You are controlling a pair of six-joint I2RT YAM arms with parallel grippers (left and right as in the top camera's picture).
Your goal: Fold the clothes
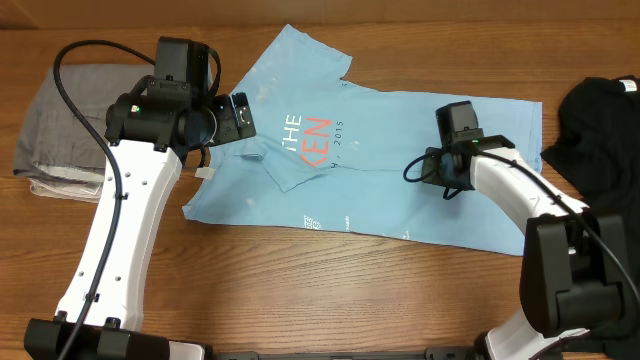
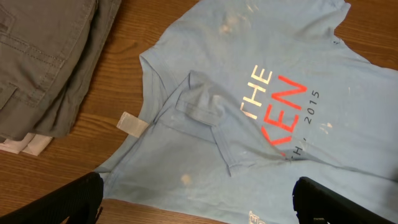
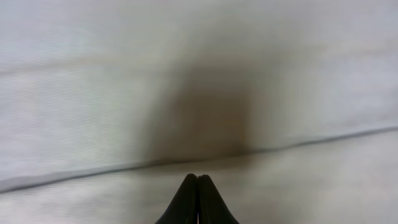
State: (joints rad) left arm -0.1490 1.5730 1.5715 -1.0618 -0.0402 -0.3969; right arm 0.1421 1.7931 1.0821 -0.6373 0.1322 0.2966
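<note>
Blue T-shirt (image 1: 375,195) under right fingers (image 3: 188,202), closed together, wrist angled straight down.

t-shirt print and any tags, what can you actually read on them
"THE": white letters on the chest of the T-shirt.
"KEN": red letters below that; the start of the word is hidden under folded cloth.
"2015": small dark figures beside the red letters.
Near the hem, small white print: too small to read.
On the white tag at the neck: nothing readable.
</note>
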